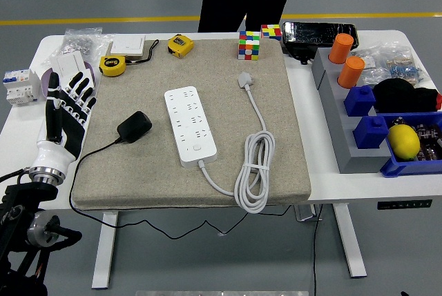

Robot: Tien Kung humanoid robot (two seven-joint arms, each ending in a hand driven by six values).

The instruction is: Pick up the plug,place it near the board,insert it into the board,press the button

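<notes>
A black plug adapter lies on the beige mat, left of a white power strip, with its black cable running down off the mat's left edge. The strip's own white cord is coiled to its right and ends in a white plug. My left hand hovers at the mat's left edge, about a hand's width left of the black plug, fingers spread and pointing away, holding nothing. The right arm is out of view.
Yellow tape measures, wall switches and a purple bowl sit at the far left. Rubik's cubes stand at the mat's far edge. Grey and blue bins with orange cylinders and a lemon fill the right. A person in black stands behind the table.
</notes>
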